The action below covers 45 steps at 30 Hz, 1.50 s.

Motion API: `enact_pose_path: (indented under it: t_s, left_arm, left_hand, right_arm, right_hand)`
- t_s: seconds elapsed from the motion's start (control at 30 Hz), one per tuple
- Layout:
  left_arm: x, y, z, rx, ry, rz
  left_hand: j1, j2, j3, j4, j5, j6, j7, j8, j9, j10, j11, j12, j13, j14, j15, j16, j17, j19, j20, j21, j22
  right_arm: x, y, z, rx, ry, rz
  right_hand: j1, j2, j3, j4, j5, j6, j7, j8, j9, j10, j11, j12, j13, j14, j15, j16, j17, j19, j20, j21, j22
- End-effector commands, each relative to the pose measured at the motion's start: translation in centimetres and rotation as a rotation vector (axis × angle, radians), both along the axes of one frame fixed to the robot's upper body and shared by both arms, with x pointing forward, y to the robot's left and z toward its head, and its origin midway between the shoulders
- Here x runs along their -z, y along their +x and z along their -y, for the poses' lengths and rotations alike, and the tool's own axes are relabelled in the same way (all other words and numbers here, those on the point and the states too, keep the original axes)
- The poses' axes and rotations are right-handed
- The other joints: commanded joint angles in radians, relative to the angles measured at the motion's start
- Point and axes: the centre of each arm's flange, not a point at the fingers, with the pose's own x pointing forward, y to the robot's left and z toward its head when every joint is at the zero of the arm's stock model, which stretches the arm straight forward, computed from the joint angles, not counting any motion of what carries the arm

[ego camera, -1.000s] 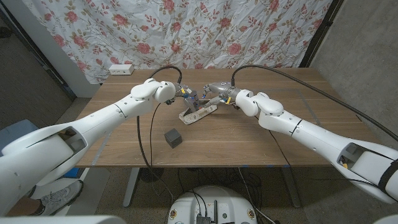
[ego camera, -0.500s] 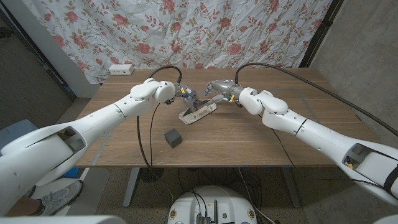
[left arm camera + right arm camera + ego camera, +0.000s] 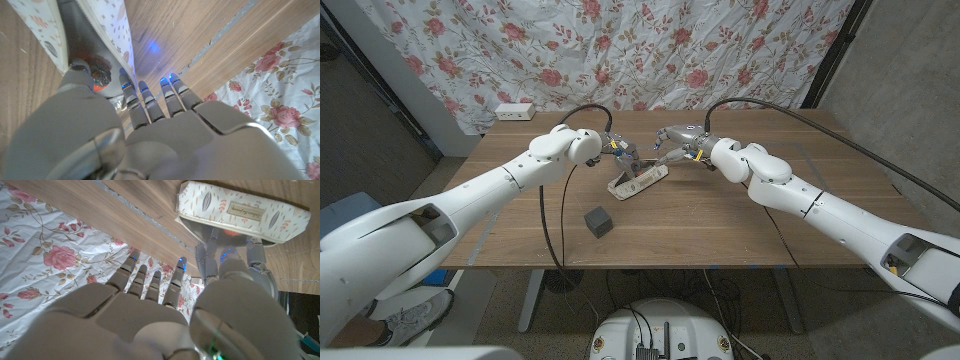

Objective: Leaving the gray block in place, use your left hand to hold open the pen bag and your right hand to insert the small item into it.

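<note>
The wooden table [image 3: 720,225] stood before a flowered curtain [image 3: 620,50]. Toward its far middle lay the pen bag [image 3: 638,179], cream with a leaf print, its mouth spread. The left hand [image 3: 618,153] was at the bag's far-left end, thumb pressed at the opening's edge, holding it apart. The right hand [image 3: 677,141] hovered just beyond the bag's right end, fingers apart and gripping nothing. On the near side, well apart from the bag, sat the gray block [image 3: 598,221]. A small reddish item [image 3: 100,76] showed inside the bag's mouth.
</note>
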Motion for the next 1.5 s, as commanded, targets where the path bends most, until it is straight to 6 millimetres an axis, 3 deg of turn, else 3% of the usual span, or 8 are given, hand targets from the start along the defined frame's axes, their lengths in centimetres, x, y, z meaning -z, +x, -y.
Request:
enact_pose_path:
  t_s: [0.03, 1.5]
  left_arm:
    - [-0.4, -0.6, 0.0, -0.007, -0.008, 0.010]
    - [-1.4, -4.7, 0.1, -0.029, -0.062, 0.060]
  left_hand:
    - [0.004, 0.015, 0.012, 0.000, 0.006, 0.012, 0.006, 0.009, 0.003, 0.001, 0.001, 0.005, 0.001, -0.005, -0.111, 0.001, 0.001, 0.003, 0.001, 0.007, 0.000]
    - [0.002, 0.023, 0.018, -0.002, 0.004, 0.033, 0.020, 0.012, 0.003, 0.012, 0.002, 0.007, 0.002, 0.004, -0.115, 0.003, 0.000, 0.009, -0.004, 0.008, 0.000]
  right_arm:
    - [-0.3, -0.5, 1.0, 0.015, 0.011, 0.016]
    - [-1.4, -0.2, 2.9, 0.064, 0.057, 0.044]
  right_hand:
    - [-0.007, 0.000, -0.002, -0.001, 0.010, -0.005, -0.001, -0.003, 0.000, -0.003, 0.002, 0.002, 0.006, 0.002, 0.000, -0.001, 0.003, -0.003, -0.001, -0.001, 0.001]
    - [-0.020, 0.009, -0.005, -0.003, 0.016, 0.001, 0.001, -0.009, -0.002, -0.001, -0.001, 0.006, 0.006, 0.005, 0.000, -0.002, 0.004, -0.005, -0.001, 0.001, 0.001]
